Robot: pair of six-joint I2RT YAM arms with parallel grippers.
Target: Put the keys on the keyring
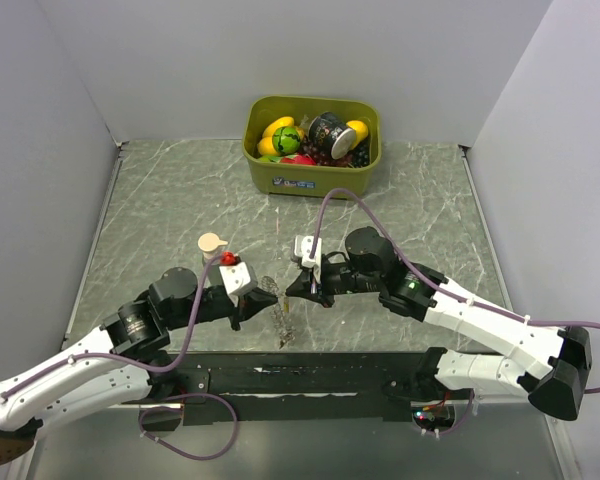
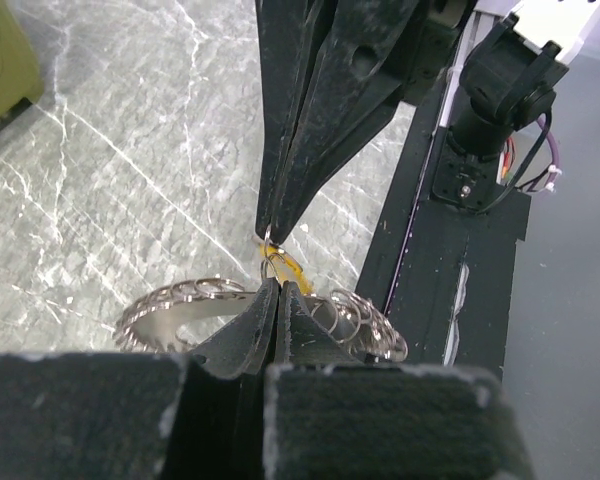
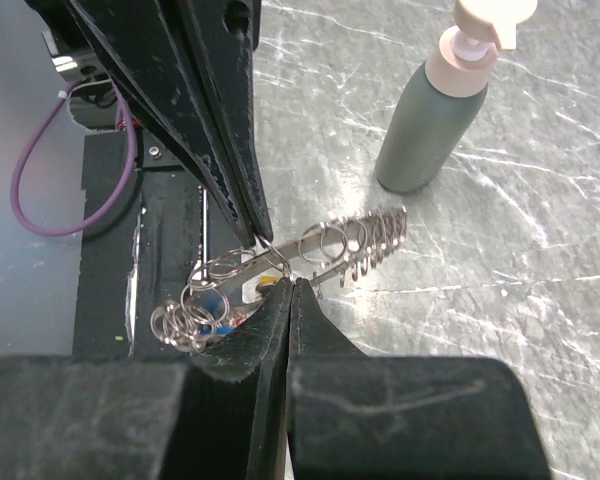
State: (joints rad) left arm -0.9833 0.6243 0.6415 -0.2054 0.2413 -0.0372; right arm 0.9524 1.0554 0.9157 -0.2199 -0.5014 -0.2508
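Two pincers, tip to tip above the near middle of the tabletop (image 1: 180, 200), hardly any gap between them.

Left pincer (image 3: 261, 232): narrow, pressed fully together, nipped onto one small wire loop of the keyring (image 3: 365, 238).

Right pincer (image 2: 271, 232): likewise pressed together, tip clamped on a small wire loop, with the yellow key (image 2: 286, 266) hanging just under it.

One keyring only: silvery, strung with many small loops, held up between the two tips and drooping away on either side. Touching the tabletop or not: not touching. Position: just ahead of the black base strip (image 1: 310, 365), well apart from the bin.

Keys, counted by tag colour in the right wrist view:
- one yellow, at the tips;
- one blue key (image 3: 212, 303), down among a bunch of loops at the keyring's nearer end;
- one speck of red key (image 3: 242, 320), just beside the blue.

Too small and tangled to say whether threaded on or merely lying against the loops.

Elsewhere:
- one grey pump bottle (image 3: 430, 130) with a peach top, upright on the tabletop, to the left of the pincers;
- one olive-green bin (image 1: 310, 178) at the far edge, filled with assorted coloured items, number unclear.
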